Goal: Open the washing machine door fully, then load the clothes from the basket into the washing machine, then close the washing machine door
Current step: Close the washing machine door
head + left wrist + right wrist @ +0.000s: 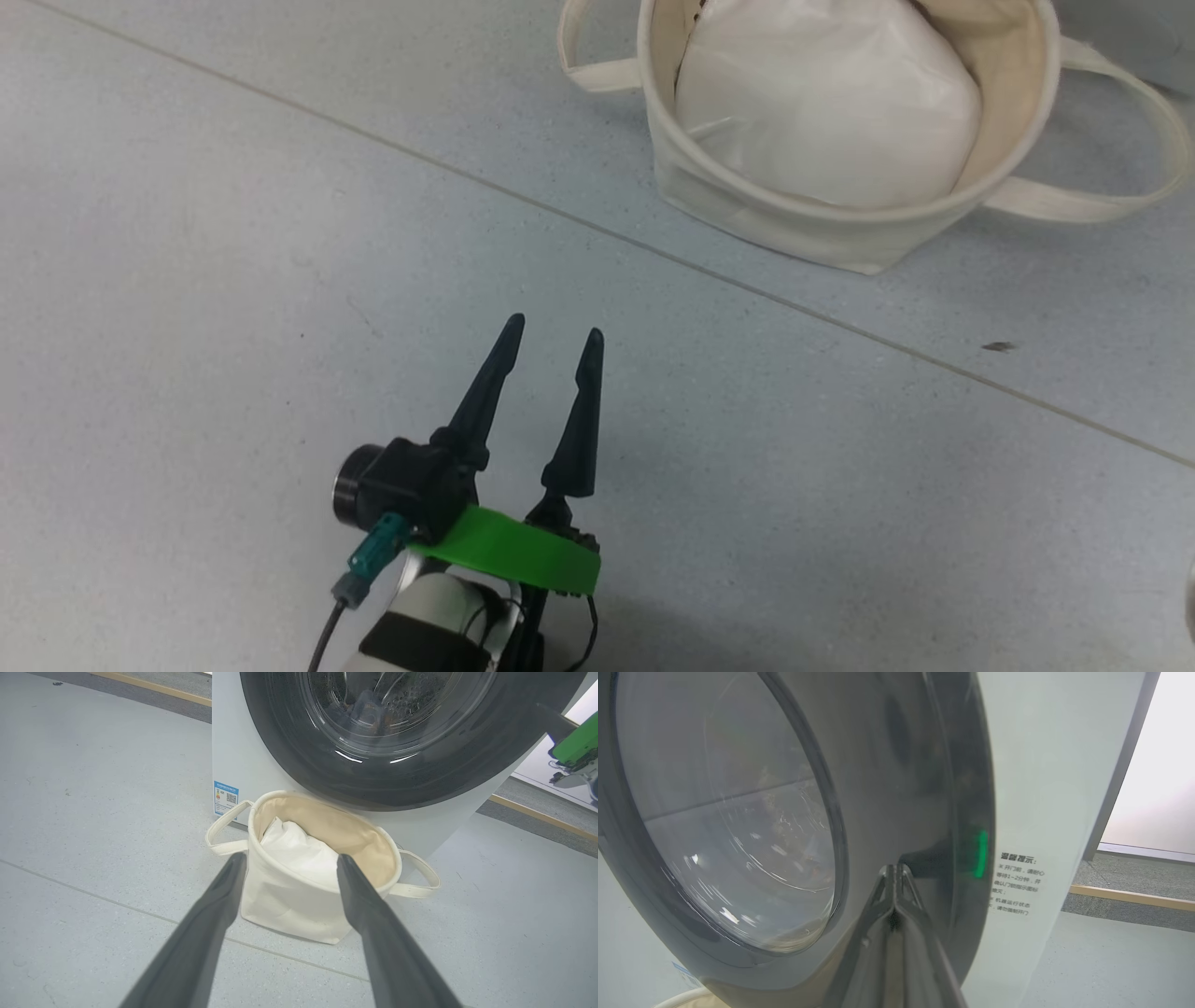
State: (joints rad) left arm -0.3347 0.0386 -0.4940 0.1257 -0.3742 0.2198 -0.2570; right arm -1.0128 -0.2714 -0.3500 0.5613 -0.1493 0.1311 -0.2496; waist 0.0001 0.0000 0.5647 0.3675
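Observation:
The washing machine (233,756) stands white behind the basket (285,905), a cream canvas tub on the floor. Its door (299,760) lies flat against the front, black rim glossy. My left gripper (555,329) hovers open and empty above the floor, short of the basket (840,217), its fingers framing the tub in the left wrist view (290,857). My right gripper (895,868) is shut with nothing in it, tips right at the door's black rim (896,765) near its right edge; I cannot tell if they touch. The clothes are hidden.
A plain white bundle (822,103) fills the basket. Two long loop handles (1120,187) spread over the grey floor. A blue label (226,798) marks the machine's lower corner. A raised wooden strip (1129,896) borders the floor to the machine's right.

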